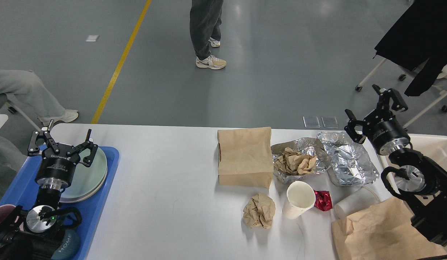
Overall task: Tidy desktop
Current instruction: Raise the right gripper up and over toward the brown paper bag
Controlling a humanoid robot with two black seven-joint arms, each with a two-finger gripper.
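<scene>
The white desktop [165,187] spans the view. On its right half lie a brown paper bag [245,157], a foil sheet holding crumpled brown paper [297,160], a second crumpled foil piece [348,160], a crumpled brown paper ball [259,210], a white paper cup [298,199], a red wrapper [323,200], a tipped white cup [355,206] and a flat brown bag [378,233]. My left gripper [62,139] is open and empty above the blue tray. My right gripper [371,108] is open and empty above the table's far right edge.
A blue tray [100,202] with stacked plates [91,173] sits at the left edge. A cream bin [434,148] stands at the far right. A person [207,32] stands beyond the table, another sits at the left [31,97]. Wheeled chairs [418,54] are at the back right.
</scene>
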